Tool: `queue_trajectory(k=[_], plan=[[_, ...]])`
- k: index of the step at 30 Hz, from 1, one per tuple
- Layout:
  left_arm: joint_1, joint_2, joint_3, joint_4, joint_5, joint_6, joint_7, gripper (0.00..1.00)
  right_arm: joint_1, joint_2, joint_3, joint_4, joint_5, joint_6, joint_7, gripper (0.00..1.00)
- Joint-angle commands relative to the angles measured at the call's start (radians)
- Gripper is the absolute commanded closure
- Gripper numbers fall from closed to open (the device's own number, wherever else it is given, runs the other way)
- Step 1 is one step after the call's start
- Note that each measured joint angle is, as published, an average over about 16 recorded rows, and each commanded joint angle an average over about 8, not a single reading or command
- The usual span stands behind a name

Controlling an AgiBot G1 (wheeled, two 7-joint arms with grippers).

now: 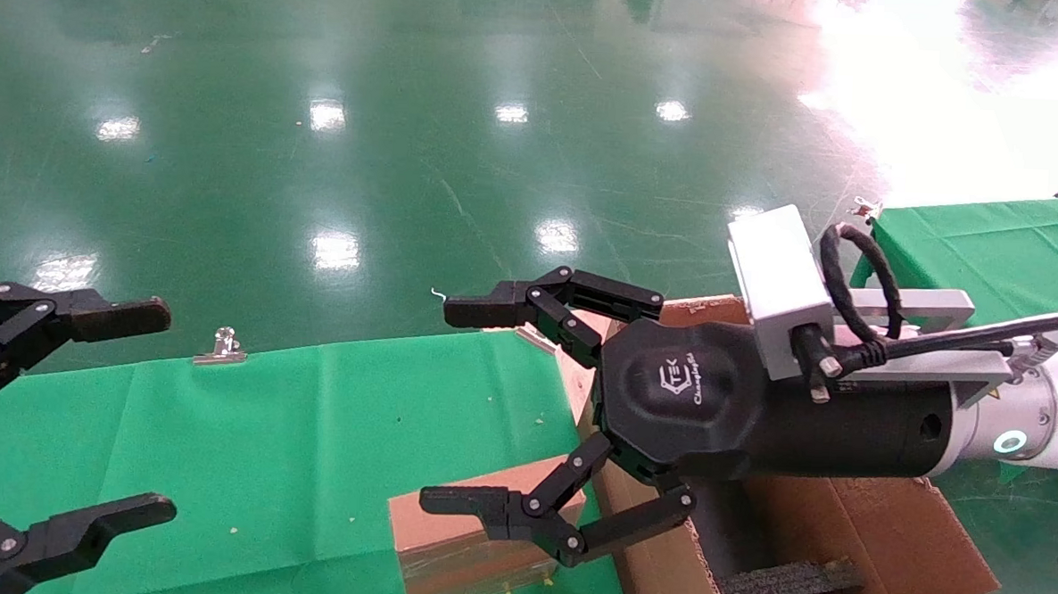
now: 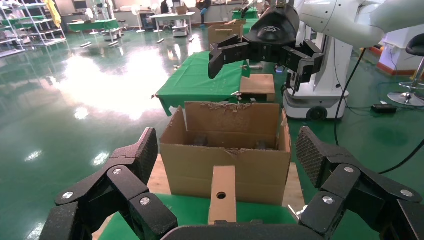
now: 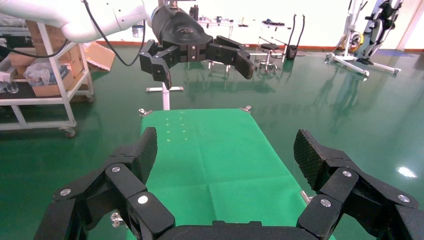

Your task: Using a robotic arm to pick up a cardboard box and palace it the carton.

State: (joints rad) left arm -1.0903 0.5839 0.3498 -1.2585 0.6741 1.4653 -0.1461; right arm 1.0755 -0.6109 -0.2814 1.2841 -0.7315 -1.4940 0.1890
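The green-clothed table (image 1: pixel 246 445) carries the flat cardboard box (image 1: pixel 473 545) at its edge beside the carton (image 1: pixel 885 536).

Open right hand (image 3: pixel 225 165) above green table (image 3: pixel 210 150)

Cardboard box (image 1: pixel 465 531) on the table (image 1: pixel 264 428), just left of the carton (image 1: pixel 840 543) beside it.

A green-clothed bench (image 1: pixel 263 446) fills the lower left of the head view, a silver binder clip (image 1: pixel 221 347) gripping its far edge, with a glossy green floor (image 1: pixel 366 147) beyond and a second green bench (image 1: pixel 1004 246) at right.
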Motion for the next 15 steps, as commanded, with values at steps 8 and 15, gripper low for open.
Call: queue_trajectory(k=[8, 15], plan=[[0.000, 0.000, 0.000, 0.000, 0.000, 0.000, 0.000, 0.00, 0.000, 0.000, 0.000, 0.000, 0.000, 0.000, 0.000, 0.00], [0.000, 0.000, 0.000, 0.000, 0.000, 0.000, 0.000, 0.00, 0.000, 0.000, 0.000, 0.000, 0.000, 0.000, 0.000, 0.00]])
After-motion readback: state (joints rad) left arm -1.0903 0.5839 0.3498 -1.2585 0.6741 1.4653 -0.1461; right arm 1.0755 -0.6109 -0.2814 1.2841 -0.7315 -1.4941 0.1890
